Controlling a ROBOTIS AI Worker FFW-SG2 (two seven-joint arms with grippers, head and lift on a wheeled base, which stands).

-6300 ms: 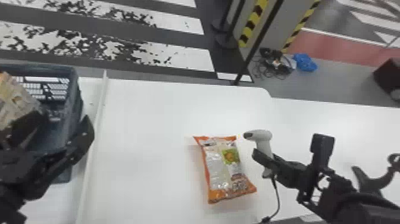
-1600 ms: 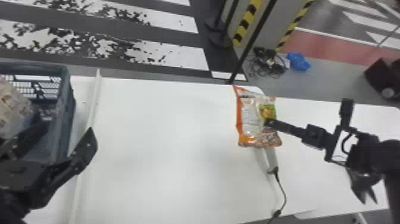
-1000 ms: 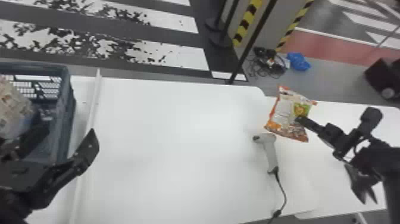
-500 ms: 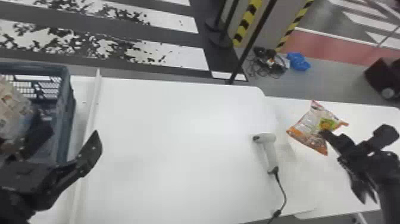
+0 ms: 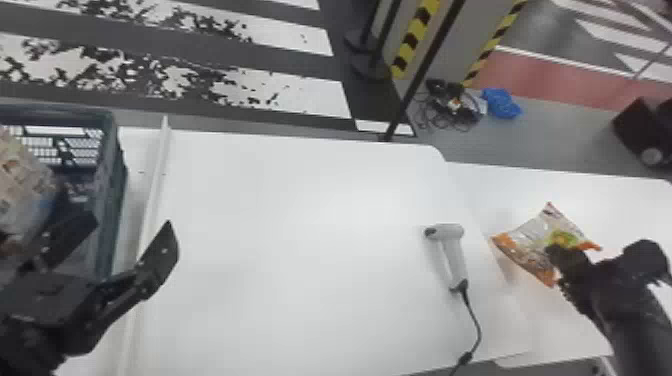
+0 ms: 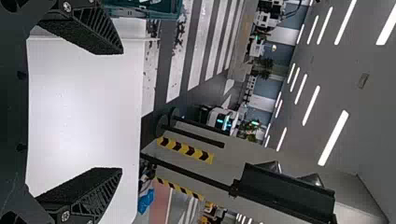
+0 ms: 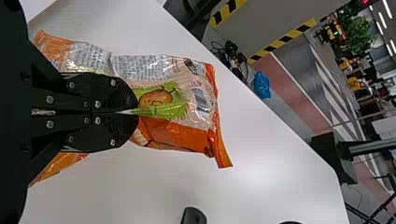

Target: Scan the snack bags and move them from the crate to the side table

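In the head view my right gripper [image 5: 554,252] holds an orange and white snack bag [image 5: 525,235] over the side table [image 5: 620,205] at the right. Seen from the right wrist, the right gripper [image 7: 136,112] is shut on a fold of the snack bag [image 7: 196,100], which spreads out on both sides of the fingers. My left gripper [image 5: 132,230] stands open at the crate [image 5: 114,165] on the left; from its own wrist the left gripper [image 6: 122,111] has its fingers wide apart. Another bag [image 5: 22,185], pale and patterned, is in the crate.
A white scanner [image 5: 452,255] lies on the main table [image 5: 300,240], its cable running to the front edge. A raised white strip [image 5: 150,200] separates the crate from the main surface. Dark posts and a black-yellow striped pillar stand behind the tables.
The right gripper has carried the snack bag from the main table, past the scanner, rightward to above the side table. The left arm has shifted only slightly beside the crate.
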